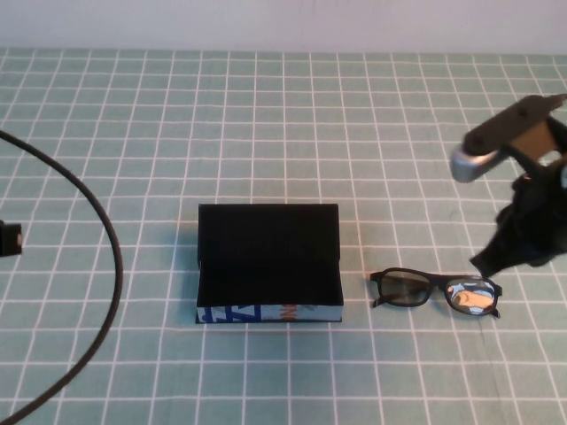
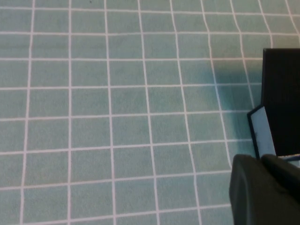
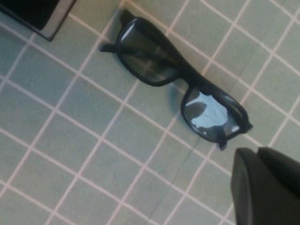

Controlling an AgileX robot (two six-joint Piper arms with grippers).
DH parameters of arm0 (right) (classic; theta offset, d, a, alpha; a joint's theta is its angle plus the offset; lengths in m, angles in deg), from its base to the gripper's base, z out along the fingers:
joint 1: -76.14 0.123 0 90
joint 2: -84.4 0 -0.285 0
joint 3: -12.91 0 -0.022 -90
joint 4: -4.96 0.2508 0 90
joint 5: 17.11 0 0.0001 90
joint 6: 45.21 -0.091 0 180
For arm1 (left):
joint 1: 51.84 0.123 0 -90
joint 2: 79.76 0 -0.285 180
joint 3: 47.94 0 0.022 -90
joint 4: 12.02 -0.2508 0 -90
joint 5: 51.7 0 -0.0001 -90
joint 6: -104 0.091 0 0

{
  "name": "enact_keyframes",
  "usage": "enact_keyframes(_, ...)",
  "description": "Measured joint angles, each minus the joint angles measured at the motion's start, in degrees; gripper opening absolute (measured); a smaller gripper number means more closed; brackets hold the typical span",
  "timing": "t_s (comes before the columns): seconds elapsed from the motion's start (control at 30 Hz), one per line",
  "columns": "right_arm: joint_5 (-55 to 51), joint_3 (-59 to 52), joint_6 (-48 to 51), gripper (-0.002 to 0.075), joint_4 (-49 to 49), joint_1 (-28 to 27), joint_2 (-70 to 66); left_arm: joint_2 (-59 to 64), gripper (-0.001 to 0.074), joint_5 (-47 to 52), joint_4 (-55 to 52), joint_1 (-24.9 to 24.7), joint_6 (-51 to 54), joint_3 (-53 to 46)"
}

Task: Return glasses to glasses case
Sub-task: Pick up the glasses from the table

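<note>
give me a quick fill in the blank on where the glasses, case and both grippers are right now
1. The glasses lie on the table to the robot's ____ of the glasses case.
2. The case's lid stands ____.
3. The right gripper hangs just beyond the glasses, holding ____.
4. The left gripper sits beside the case at the table's ____ edge.

Missing words: right; open; nothing; left

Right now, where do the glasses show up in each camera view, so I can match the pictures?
High view: the glasses lie on the table right of the case, under the right gripper.
Left wrist view: not in it; only the case's edge shows.
Right wrist view: across the middle, with the case's corner beside them.
Shared landmark: the case.
</note>
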Motion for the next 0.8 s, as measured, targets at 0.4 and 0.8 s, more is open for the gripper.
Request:
enact_keyframes(0.4, 1.09, 4.73, 16.01, -0.0001, 3.25, 0.11, -13.39, 0.00, 0.0001, 3.67, 10.42, 0.00, 10.68, 0.00)
enact_keyframes(0.8, 9.39, 4.86, 23.76, 0.0476, 4.01, 0.19, -19.27, 0.00, 0.0001, 3.88, 11.14, 0.00, 14.03, 0.00)
